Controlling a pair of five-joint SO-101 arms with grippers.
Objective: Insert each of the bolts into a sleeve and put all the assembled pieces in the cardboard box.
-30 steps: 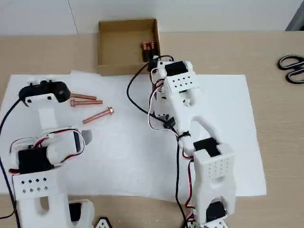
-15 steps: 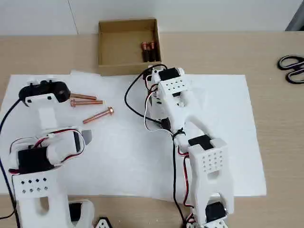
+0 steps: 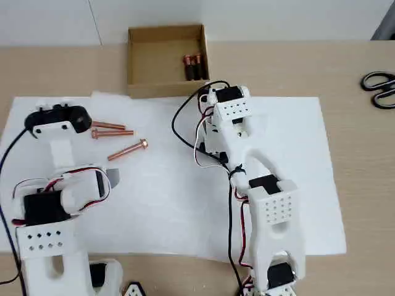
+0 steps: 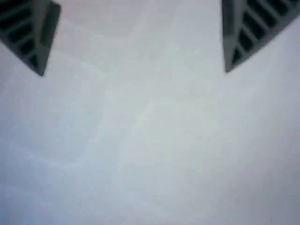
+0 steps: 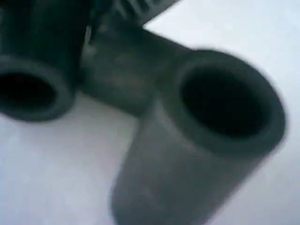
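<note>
Three copper bolts (image 3: 120, 137) lie loose on the white sheet (image 3: 160, 203), none in a sleeve: two close together and nearly parallel, the third a little apart below them and angled. All lie just beside the head of the left arm (image 3: 58, 120). Two assembled pieces (image 3: 192, 66), copper heads over dark sleeves, lie side by side inside the cardboard box (image 3: 154, 58), against one side wall. The box stands on the bench (image 3: 321, 68) at the far edge of the sheet. Right wrist view, very close: dark hollow sleeves (image 5: 201, 140) on the white sheet, one with its open mouth toward the camera, another open end (image 5: 33, 89) beside it, a third dark tube lying across between them. Left claw (image 4: 136, 37): fingers (image 4: 28, 33) set wide apart, nothing between them, hanging over bare sheet. Right arm (image 3: 231, 111) stretches forward across the sheet, wrist near the box's front corner. Right claw tucked under the wrist; apart or together, cannot tell. Scissors (image 3: 379, 86) lie at the bench's edge, well apart from the rest.
</note>
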